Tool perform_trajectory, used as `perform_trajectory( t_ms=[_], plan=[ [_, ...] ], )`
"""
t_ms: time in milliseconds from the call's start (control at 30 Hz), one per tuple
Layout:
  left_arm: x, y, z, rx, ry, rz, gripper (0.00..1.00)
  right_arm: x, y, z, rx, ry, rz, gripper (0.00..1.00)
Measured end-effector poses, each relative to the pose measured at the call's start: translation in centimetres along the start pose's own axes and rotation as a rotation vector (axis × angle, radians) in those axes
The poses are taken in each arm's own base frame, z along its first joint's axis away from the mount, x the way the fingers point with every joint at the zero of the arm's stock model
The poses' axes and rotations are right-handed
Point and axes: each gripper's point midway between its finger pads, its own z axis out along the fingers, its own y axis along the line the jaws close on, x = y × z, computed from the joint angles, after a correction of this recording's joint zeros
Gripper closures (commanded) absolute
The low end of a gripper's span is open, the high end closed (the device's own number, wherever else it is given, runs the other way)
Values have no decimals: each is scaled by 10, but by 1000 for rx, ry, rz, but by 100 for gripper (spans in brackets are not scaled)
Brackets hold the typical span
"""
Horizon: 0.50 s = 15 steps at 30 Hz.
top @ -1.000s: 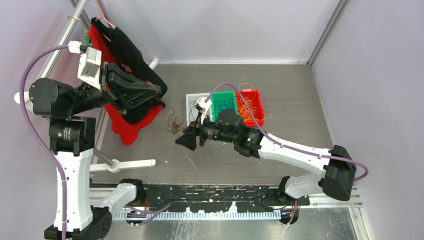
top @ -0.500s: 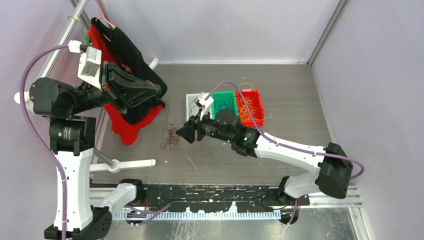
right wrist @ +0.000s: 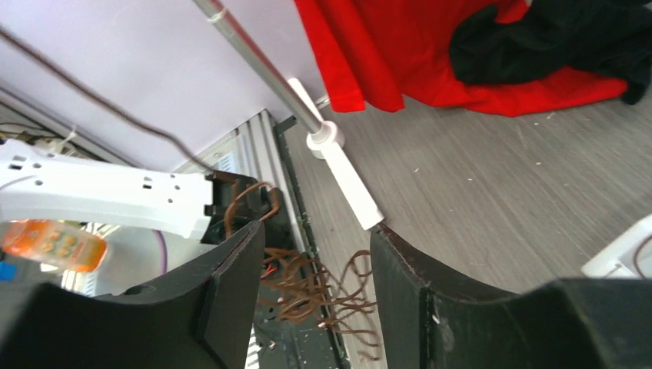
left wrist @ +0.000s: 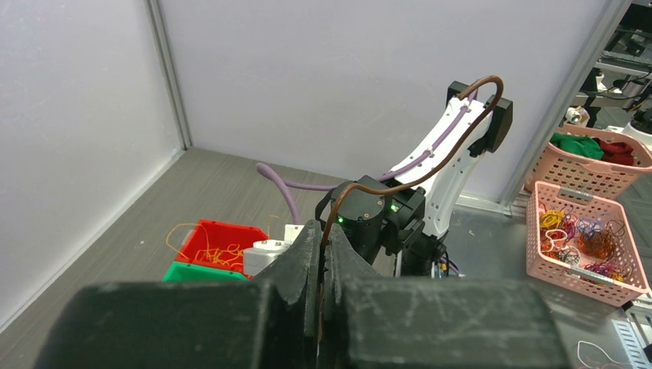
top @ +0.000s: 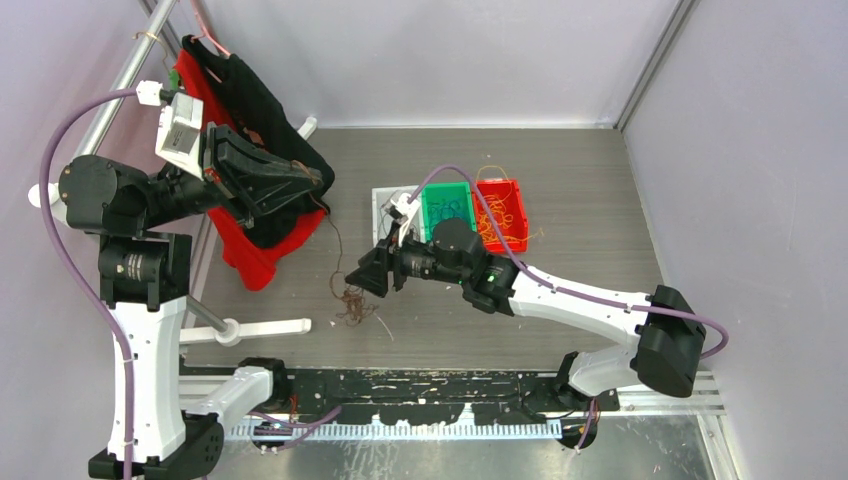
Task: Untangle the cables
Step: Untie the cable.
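The step in hand is bringing the open right gripper to the knot to grasp it. The left gripper [top: 320,182], raised at the far left in front of the red cloth [top: 262,262], has its fingers pressed together on a single brown strand [left wrist: 369,186]. That strand runs down to the cables [top: 352,303], a small brown tangle at the near-left middle of the table [top: 580,180]. Whether the tangle rests on the surface or hangs just clear of it cannot be told. The right gripper [right wrist: 317,238] sits just to the right of the tangle with its fingers spread. In its own wrist view the knot shows between them, and they pinch nothing. To do this well, I judge the right gripper should settle over the bulk of the knot and close on it low. It should catch several loops, not the one the left arm holds. The left arm can then draw its strand up and away slowly. A quick pull would likely tighten the snarl or lift the whole clump. The grip also needs to stay clear of the taut strand itself. A green bin [top: 447,206] and a red bin [top: 503,232] with sorted loops stand further right. No brand, label or writing can be read in any view. An orange object [right wrist: 46,242] at the left edge of the right wrist view is too blurred to make out.
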Motion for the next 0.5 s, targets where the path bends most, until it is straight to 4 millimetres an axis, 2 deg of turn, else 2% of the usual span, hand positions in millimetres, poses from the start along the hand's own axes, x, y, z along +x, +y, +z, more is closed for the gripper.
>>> perform_trajectory(
  t_ms=[300, 500],
  plan=[
    [-1, 1, 0, -6, -3, 1, 100, 8, 12, -2, -67, 28, 39, 44],
    [-1, 1, 0, -7, -5, 1, 100, 5, 15, -2, -79, 17, 55, 44]
  ],
)
